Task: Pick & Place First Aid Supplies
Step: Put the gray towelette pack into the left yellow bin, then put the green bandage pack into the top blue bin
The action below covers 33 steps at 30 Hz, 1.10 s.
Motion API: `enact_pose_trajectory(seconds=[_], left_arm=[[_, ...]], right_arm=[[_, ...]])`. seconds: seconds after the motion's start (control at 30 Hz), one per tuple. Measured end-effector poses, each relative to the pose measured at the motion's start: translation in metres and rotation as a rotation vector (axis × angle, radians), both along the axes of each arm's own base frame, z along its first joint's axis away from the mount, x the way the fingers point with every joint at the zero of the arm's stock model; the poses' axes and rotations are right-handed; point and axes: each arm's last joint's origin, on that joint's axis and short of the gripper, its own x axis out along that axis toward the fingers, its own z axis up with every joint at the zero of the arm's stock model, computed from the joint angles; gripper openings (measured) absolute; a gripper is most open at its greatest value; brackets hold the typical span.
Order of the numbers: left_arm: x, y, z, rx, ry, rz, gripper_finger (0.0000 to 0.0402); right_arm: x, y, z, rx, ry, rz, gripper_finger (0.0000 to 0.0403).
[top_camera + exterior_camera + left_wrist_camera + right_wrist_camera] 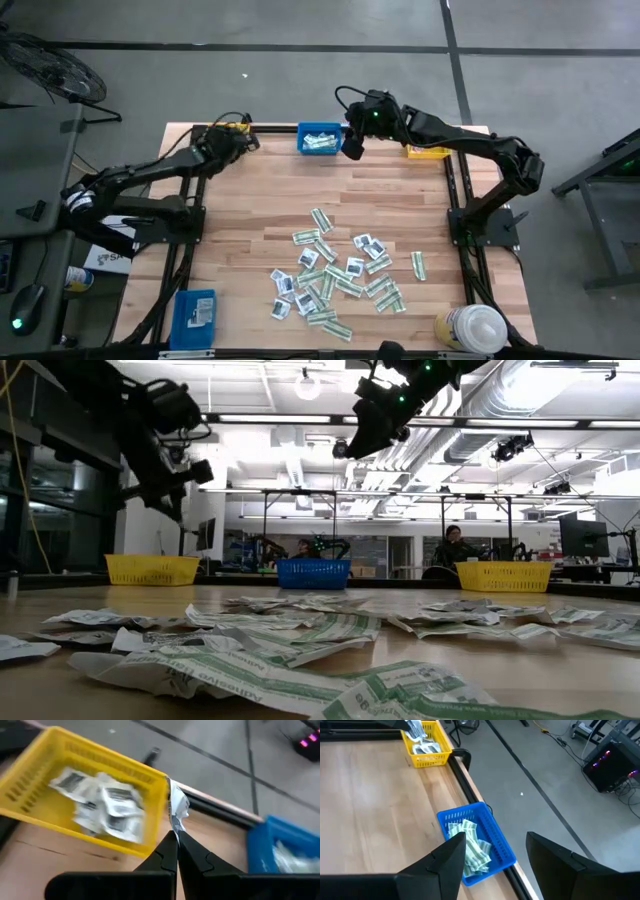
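**A:** How far along is the sorting?

**B:** Partly done, by my reading. A big scatter of packets [340, 280] lies loose on the near half of the wooden table [250, 200], both the squarish white ones and the narrow green-and-white strips. Most of the work looks to be left.

**A:** What has been put away?

**B:** Along the far edge, the blue bin [480, 840] holds a few green-and-white strips, and the yellow bin [80, 815] at the far left holds several white packets with dark marks. A second yellow bin [428, 151] sits at the far right; its contents cannot be made out.

**A:** What are the arms doing?

**B:** The left gripper [176, 837] is beside the far-left yellow bin, just past its corner, fingers clenched on one crumpled white packet [177, 810], not yet dropped. The right gripper [495, 855] hovers over the blue bin with its fingers half open and nothing between them.

**A:** Anything else on the table?

**B:** Another blue bin [194, 318] at the near left corner and a white-capped bottle [470, 328] at the near right, both apart from the pile.
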Motion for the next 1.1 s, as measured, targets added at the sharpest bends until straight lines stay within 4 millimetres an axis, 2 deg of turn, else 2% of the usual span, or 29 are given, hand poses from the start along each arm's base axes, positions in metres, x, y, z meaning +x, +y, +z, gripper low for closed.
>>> enact_pose_trajectory(seconds=[0.2,0.37,0.53,0.7,0.87,1.1], left_arm=[[-0.021,0.024,-0.008,-0.099,-0.056,0.119,0.0000],[-0.030,0.041,-0.018,-0.168,-0.132,0.227,0.0000],[-0.033,0.050,-0.032,-0.237,-0.186,0.349,0.0000],[-0.033,0.052,-0.035,-0.231,-0.210,0.394,0.0003],[-0.031,0.055,-0.032,-0.198,-0.214,0.371,0.0029],[-0.029,0.057,-0.028,-0.166,-0.211,0.308,0.0092]], right_arm=[[-0.005,-0.009,0.000,0.000,-0.001,-0.018,0.0200],[-0.008,-0.015,0.000,0.006,-0.005,-0.024,0.0202],[-0.010,-0.018,0.000,0.007,-0.005,-0.036,0.0200],[-0.011,-0.019,0.000,0.017,-0.002,-0.029,0.0202],[-0.012,-0.018,-0.002,0.030,0.017,-0.029,0.0200],[-0.014,-0.017,-0.005,0.074,0.032,-0.030,0.0201]])
